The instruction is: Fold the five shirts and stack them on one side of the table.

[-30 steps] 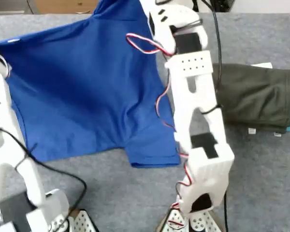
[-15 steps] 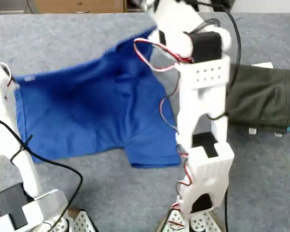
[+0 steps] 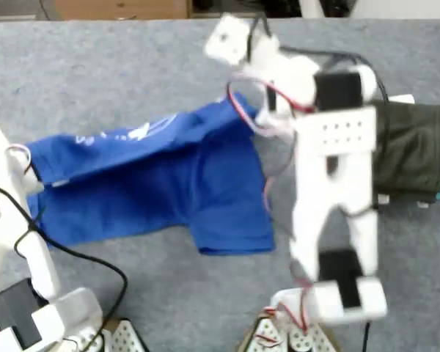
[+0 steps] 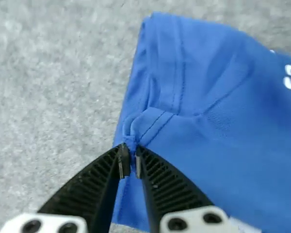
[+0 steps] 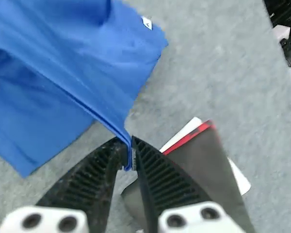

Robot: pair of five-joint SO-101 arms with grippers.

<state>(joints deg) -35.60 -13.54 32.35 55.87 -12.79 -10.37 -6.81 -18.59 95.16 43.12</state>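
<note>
Blue cotton shirt (image 3: 154, 183) doubled over, long axis pointing at dark olive folded shirt (image 3: 411, 150). Right gripper (image 5: 130, 155) fingers pinch end nearest it, left gripper (image 4: 129, 160) fingers far end.

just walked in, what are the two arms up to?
Both arms hold the blue shirt: the left gripper is shut on one end of its edge and the right gripper on the other, with that edge doubled over part of the shirt. A folded dark green shirt lies on the grey table.
</note>
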